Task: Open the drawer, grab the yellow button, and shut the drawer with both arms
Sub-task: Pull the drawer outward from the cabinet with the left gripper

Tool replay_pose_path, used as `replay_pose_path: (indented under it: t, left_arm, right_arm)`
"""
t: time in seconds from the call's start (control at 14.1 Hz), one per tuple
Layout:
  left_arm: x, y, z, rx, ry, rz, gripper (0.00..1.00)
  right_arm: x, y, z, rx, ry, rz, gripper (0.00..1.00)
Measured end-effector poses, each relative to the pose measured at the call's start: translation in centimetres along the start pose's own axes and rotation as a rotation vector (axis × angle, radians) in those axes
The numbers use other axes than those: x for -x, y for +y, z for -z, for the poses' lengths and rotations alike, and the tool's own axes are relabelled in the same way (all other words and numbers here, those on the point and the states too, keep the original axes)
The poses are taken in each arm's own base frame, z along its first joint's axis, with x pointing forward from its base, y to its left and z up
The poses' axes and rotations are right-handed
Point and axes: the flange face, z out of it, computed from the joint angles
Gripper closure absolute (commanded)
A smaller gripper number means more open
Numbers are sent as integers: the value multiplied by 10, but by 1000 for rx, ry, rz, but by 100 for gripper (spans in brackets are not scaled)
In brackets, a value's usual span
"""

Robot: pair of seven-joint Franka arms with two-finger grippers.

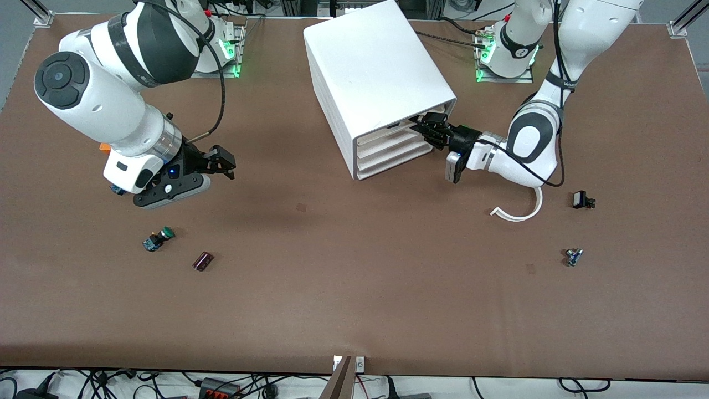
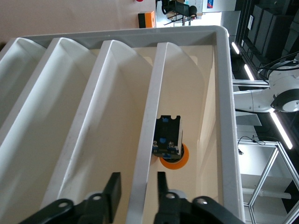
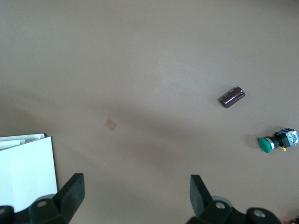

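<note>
**Fingers closing on drawer front, button waiting inside**

Drawer [image 1: 400, 131], topmost of four in the white cabinet [image 1: 371, 72], shows in the front view not yet pulled out, its front about level with the three below. The left gripper [image 1: 429, 128] has reached in from the left arm's end of the table and sits right at the top drawer's front edge, well above the table and nearly level, which is the pose for a straight outward pull. The right gripper [image 1: 219, 166] hangs over bare table toward the right arm's end, waiting. A green-capped button [image 1: 158, 239] and a dark capacitor [image 1: 203, 261] lie nearer the camera below it; a curved white strip [image 1: 520, 210] lies near the left arm.

In the left wrist view the fingers [image 2: 113, 187] straddle the top drawer's raised front lip, one on each face, still closing with clear gaps on both sides; this is not yet a grip on the drawer front. Inside the top drawer lies the button [image 2: 169, 142]: black-and-blue body toward the lens, orange-yellow cap at its other end, against the drawer's floor.

In the right wrist view that gripper's fingers [image 3: 72, 189] stand wide apart and empty above the table.
</note>
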Motion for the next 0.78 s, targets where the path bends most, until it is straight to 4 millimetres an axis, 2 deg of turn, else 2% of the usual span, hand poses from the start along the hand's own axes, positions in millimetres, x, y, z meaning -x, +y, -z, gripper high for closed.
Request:
replay_pose_path:
  t: [0.43,0.57,0.78]
  left_arm:
    - [-7,1,7,5,11,-48,99]
    - [-18,0,21,-12,17,-66,99]
    - [-44,-3,55,-59,20,-87,99]
  right_arm:
    - [-1,0,1,-3,8,-1,0]
    - [-1,-1,1,-3,11,-1,0]
    - [-4,0,0,-2,28,-1,0]
